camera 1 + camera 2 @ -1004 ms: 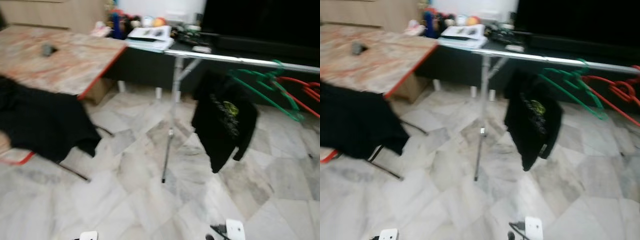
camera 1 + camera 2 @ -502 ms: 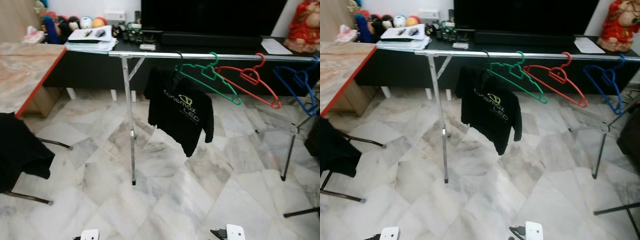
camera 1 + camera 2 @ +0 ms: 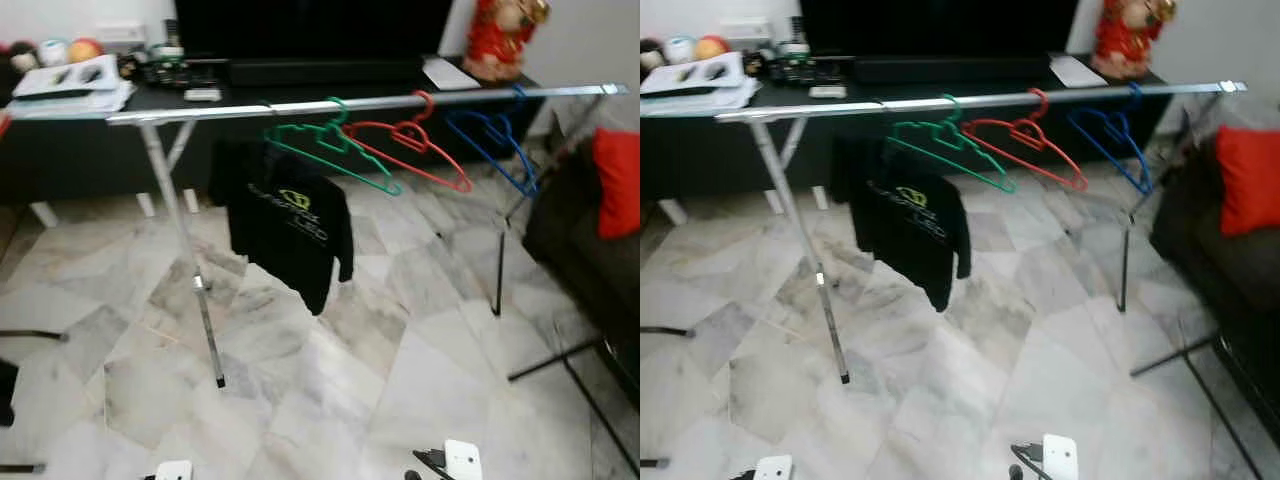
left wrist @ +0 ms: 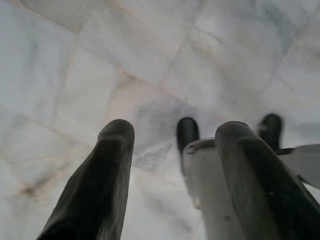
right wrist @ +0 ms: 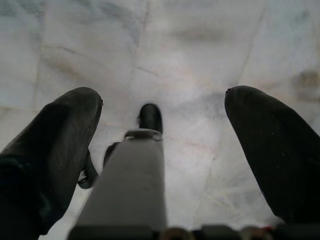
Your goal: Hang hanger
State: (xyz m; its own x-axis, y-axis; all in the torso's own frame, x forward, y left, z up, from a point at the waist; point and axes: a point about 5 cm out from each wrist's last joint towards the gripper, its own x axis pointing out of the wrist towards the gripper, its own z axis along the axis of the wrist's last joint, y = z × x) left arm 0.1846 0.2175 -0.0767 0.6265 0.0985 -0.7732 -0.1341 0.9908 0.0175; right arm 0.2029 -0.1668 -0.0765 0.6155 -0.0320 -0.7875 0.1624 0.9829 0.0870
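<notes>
Grey-veined marble floor (image 3: 330, 400); black TV console (image 3: 120, 140) along white wall (image 3: 590, 40); dark sofa (image 3: 590, 260), red cushion (image 3: 617, 180).

Home living room. Large black TV screen (image 3: 310, 25) on a long black low cabinet (image 3: 90, 150), with a red figurine (image 3: 497, 40) at the cabinet's right end. Grey-veined marble tile floor (image 3: 330, 390) in front of the cabinet, dark sofa (image 3: 1230, 270) with red cushion (image 3: 1250, 180) to its right.

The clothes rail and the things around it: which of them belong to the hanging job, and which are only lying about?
For the job:
- metal rail
- black shirt hanging on it
- green hanger, red hanger, blue hanger

Just lying about:
- red figurine
- red cushion
- papers on the dark cabinet
</notes>
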